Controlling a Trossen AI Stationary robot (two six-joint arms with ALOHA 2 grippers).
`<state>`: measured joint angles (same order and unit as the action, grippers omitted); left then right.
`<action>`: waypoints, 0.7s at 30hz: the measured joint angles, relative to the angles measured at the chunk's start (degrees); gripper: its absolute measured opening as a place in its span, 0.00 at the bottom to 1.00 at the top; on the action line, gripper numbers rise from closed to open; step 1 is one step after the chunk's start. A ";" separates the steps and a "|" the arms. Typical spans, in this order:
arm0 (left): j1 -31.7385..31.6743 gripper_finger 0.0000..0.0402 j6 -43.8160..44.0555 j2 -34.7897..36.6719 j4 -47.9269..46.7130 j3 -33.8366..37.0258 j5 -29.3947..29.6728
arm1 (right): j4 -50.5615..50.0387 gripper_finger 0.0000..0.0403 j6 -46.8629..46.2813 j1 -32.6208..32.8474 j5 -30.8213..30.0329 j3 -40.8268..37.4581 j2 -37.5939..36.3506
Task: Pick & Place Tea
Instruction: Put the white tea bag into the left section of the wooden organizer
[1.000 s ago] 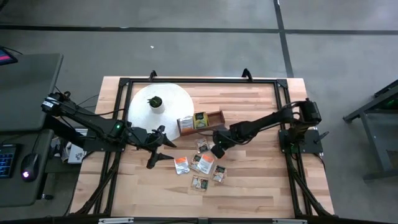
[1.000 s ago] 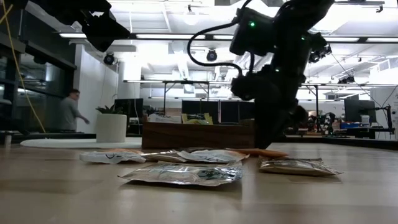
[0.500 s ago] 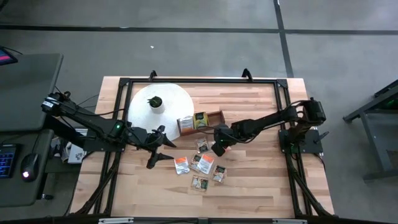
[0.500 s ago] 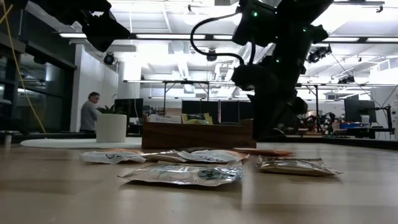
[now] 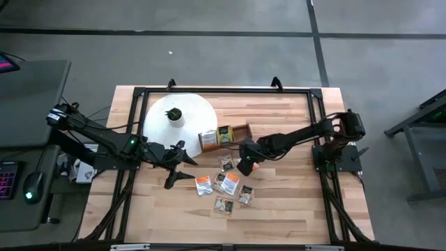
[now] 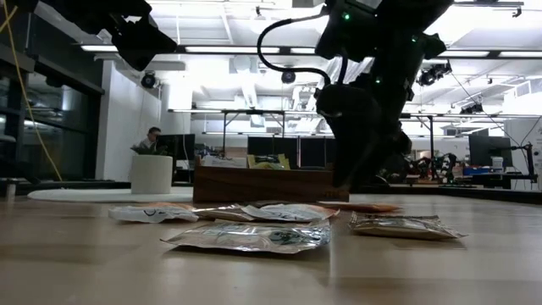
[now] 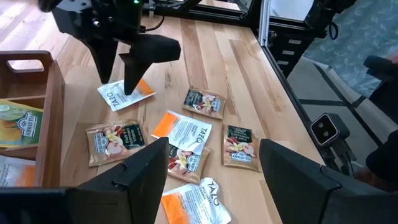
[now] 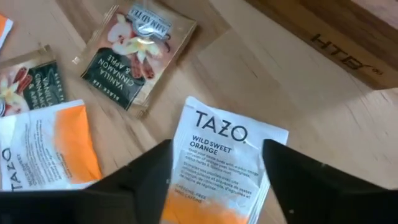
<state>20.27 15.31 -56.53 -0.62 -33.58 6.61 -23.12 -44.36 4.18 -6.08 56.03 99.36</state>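
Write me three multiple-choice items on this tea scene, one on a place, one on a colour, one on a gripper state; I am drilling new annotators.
1. Where is the right gripper?
A. over the white disc
B. over a sachet beside the wooden box
C. off the table

2. What colours is the Tazo sachet under that gripper?
A. white and orange
B. blue
C. black

3. How are the left gripper fingers?
A. shut on a sachet
B. open, holding nothing
C. out of view

Answers: 1 B, the high view puts it just below the wooden box; 2 A, the right wrist view shows its print; 3 B, the left wrist view shows a wide empty gap.
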 joint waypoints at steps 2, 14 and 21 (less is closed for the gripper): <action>0.00 0.62 0.00 0.00 0.00 0.00 0.00 | -0.91 0.67 -1.77 -0.52 0.23 0.00 0.58; 0.00 0.62 1.06 0.00 -0.51 0.00 -0.57 | -1.44 0.72 -6.62 -2.31 2.62 0.22 4.23; 0.00 0.62 1.33 0.00 -0.86 0.00 -0.55 | -0.26 0.70 -9.39 -1.65 3.40 0.39 6.71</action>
<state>20.27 16.64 -56.53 -1.49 -33.58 6.07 -23.39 -53.75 2.52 -2.68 56.43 106.07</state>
